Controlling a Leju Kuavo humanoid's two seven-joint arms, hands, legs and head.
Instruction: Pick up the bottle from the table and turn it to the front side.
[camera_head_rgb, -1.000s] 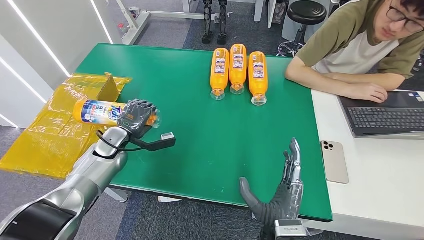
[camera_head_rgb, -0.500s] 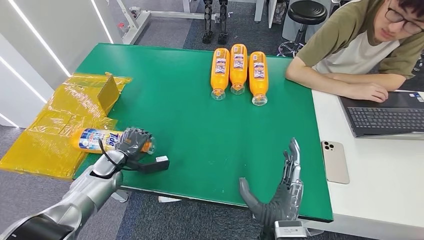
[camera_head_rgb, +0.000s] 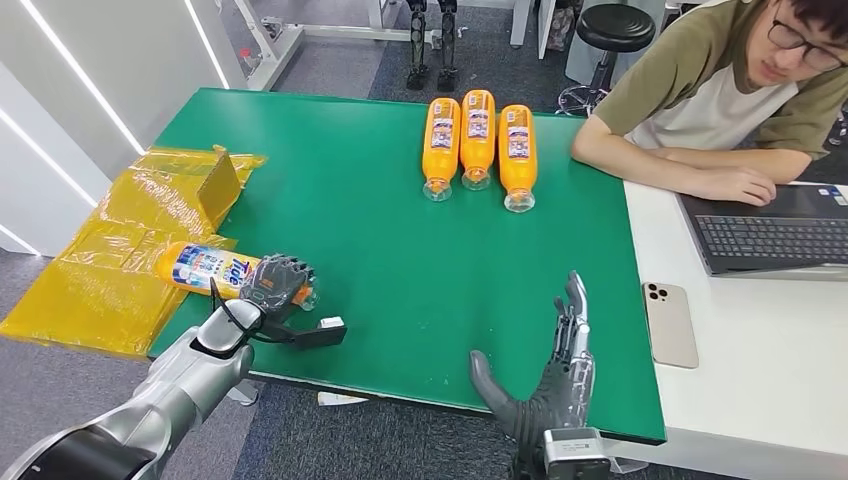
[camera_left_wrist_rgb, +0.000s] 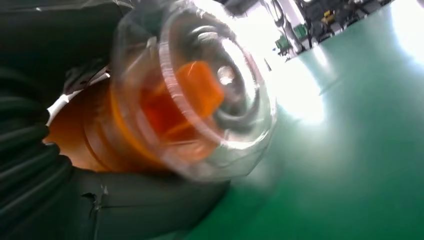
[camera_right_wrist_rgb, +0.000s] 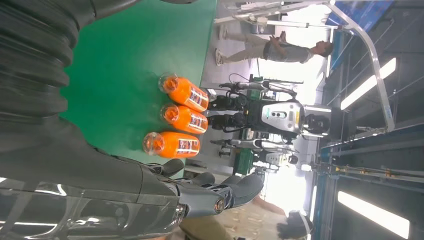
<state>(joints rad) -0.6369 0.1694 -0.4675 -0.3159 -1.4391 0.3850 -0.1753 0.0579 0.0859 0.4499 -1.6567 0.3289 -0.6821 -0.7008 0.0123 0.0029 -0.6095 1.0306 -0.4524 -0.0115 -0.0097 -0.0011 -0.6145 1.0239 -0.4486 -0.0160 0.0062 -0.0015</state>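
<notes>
My left hand (camera_head_rgb: 274, 283) grips an orange bottle (camera_head_rgb: 205, 268) with a blue and white label near its clear cap end, holding it on its side at the table's near left edge. In the left wrist view the clear cap (camera_left_wrist_rgb: 200, 95) of the bottle bulks large and blurred against my dark fingers (camera_left_wrist_rgb: 30, 165). My right hand (camera_head_rgb: 553, 378) hangs open at the table's near edge with its fingers spread and nothing in it; its fingers (camera_right_wrist_rgb: 210, 195) show close in the right wrist view.
Three orange bottles (camera_head_rgb: 477, 137) lie side by side at the far middle of the green table (camera_head_rgb: 420, 260). Yellow plastic wrapping (camera_head_rgb: 110, 250) hangs off the left edge. A person (camera_head_rgb: 720, 90) leans on the far right corner beside a laptop (camera_head_rgb: 770, 235) and a phone (camera_head_rgb: 670, 322).
My left hand has carried the bottle down and toward me, from above the table's left side to its near left edge. My right hand has barely moved.
</notes>
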